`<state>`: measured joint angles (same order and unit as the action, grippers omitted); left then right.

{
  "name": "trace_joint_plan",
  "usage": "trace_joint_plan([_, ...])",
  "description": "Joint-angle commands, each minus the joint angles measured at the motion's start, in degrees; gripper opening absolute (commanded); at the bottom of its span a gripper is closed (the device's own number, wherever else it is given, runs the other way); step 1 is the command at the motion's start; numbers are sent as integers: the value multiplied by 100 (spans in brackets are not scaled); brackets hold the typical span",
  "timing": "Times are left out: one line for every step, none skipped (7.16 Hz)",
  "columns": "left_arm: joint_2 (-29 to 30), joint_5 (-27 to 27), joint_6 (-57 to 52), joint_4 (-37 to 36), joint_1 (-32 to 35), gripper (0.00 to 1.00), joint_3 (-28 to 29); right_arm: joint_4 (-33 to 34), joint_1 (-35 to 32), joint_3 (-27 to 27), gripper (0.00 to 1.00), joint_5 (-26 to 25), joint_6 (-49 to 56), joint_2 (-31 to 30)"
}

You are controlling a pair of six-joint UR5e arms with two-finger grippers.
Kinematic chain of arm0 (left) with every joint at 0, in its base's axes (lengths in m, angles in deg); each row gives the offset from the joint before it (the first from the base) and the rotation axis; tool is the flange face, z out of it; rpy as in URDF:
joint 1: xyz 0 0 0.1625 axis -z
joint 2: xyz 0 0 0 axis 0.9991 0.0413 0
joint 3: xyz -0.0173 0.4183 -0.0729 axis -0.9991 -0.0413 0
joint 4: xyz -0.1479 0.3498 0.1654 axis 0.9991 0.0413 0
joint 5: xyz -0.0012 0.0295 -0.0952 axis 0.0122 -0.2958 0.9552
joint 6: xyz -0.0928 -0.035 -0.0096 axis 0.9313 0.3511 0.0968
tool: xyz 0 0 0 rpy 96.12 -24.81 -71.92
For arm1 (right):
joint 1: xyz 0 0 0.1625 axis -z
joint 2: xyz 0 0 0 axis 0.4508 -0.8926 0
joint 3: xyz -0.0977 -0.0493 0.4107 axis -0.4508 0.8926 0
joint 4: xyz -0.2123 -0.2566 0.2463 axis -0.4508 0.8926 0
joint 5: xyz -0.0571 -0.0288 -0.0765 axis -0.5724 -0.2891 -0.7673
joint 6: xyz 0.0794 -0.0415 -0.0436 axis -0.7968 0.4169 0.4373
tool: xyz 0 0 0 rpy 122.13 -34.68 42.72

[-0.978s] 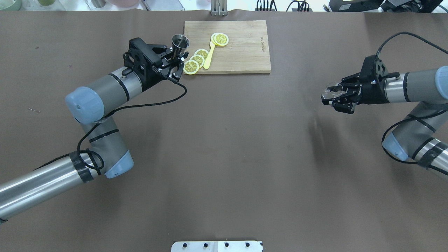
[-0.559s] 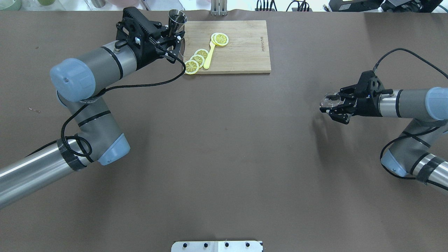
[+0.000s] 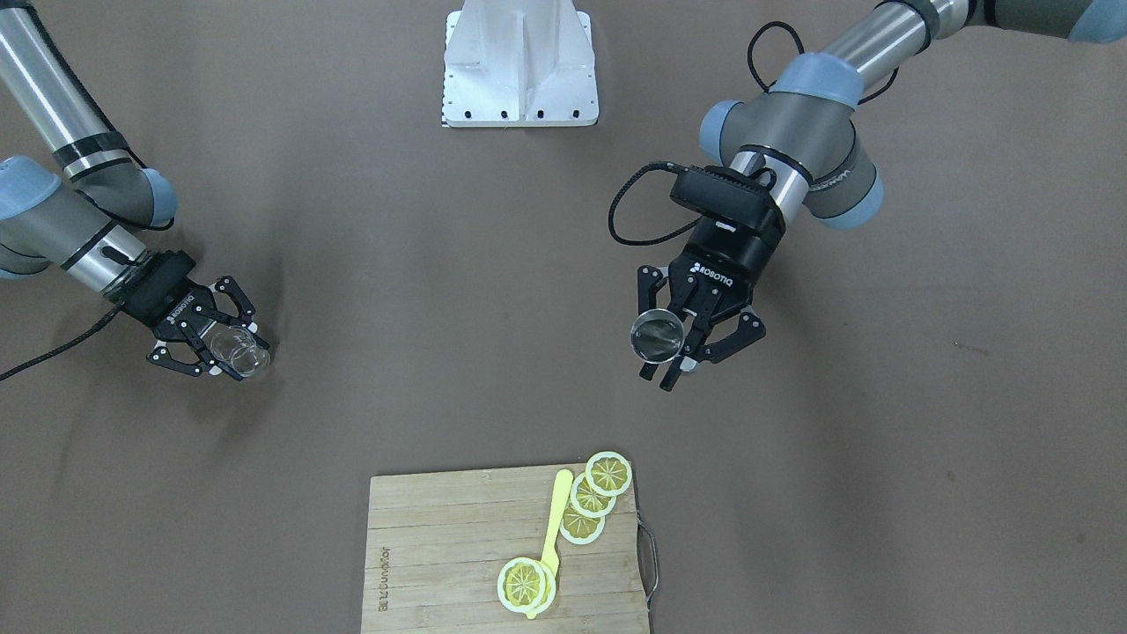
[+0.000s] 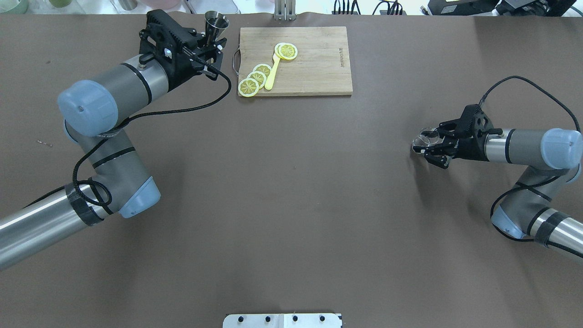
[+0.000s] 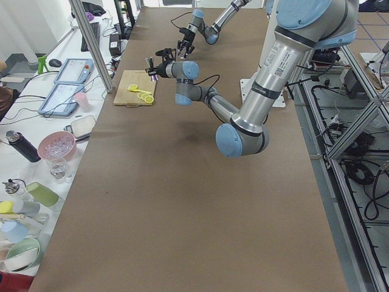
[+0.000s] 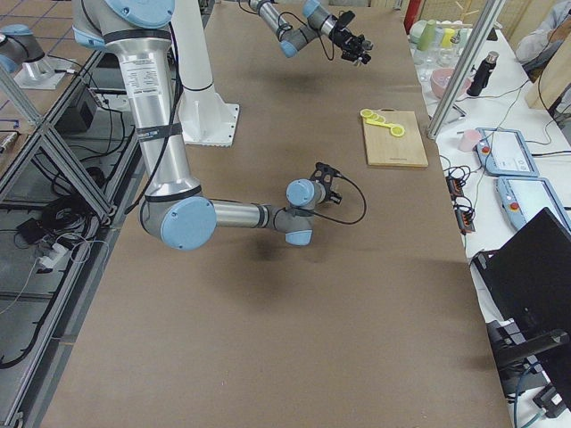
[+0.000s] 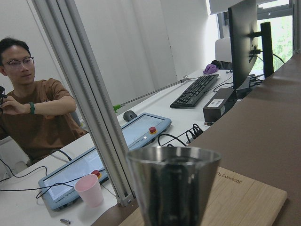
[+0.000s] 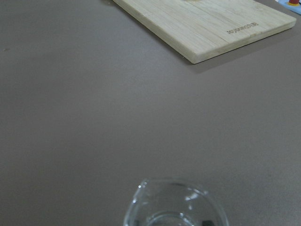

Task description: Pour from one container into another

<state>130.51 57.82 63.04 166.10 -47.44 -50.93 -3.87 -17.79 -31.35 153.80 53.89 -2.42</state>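
Two containers are gripped: a conical steel cup (image 4: pixel 216 22) (shiny, upright) is clamped by the left gripper (image 4: pixel 210 41) at the table's (image 4: pixel 291 205) 11 o'clock; a clear glass (image 4: pixel 422 141) is clamped by the right gripper (image 4: pixel 429 145) at 3 o'clock.

the left arm reaches far forward with its elbow bent, the left gripper (image 4: pixel 213 44) held high and level, fingers clamped on a steel cup (image 4: pixel 216 20); the right arm extends inward and low, the right gripper (image 4: pixel 427 146) slanted downward, fingers closed around a small glass (image 4: pixel 422 139)
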Motion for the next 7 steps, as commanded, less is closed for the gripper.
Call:
trace_joint_plan([-127,-464,440,141,-90,0,94,-9,20,82,0,-14,0,77])
trace_joint_plan([-232,-727,893,141,-195,0,94,-9,11,73,0,-14,0,69])
trace_joint_plan([-381,-1313,1211,132,-301,0,7,-9,11,73,0,-6,0,69])
trace_joint_plan([-652,-1754,1275,123,-476,0,-203,-9,2,47,0,12,0,69])
trace_joint_plan([-898,-2037,1276,88,-539,0,-431,-9,-7,29,0,56,0,60])
trace_joint_plan([-1275,-2631,1311,62,-913,0,-686,-18,-16,3,0,56,0,25])
trace_joint_plan([-1531,-2776,1668,36,-1013,0,-888,-53,-33,3,0,65,0,-1])
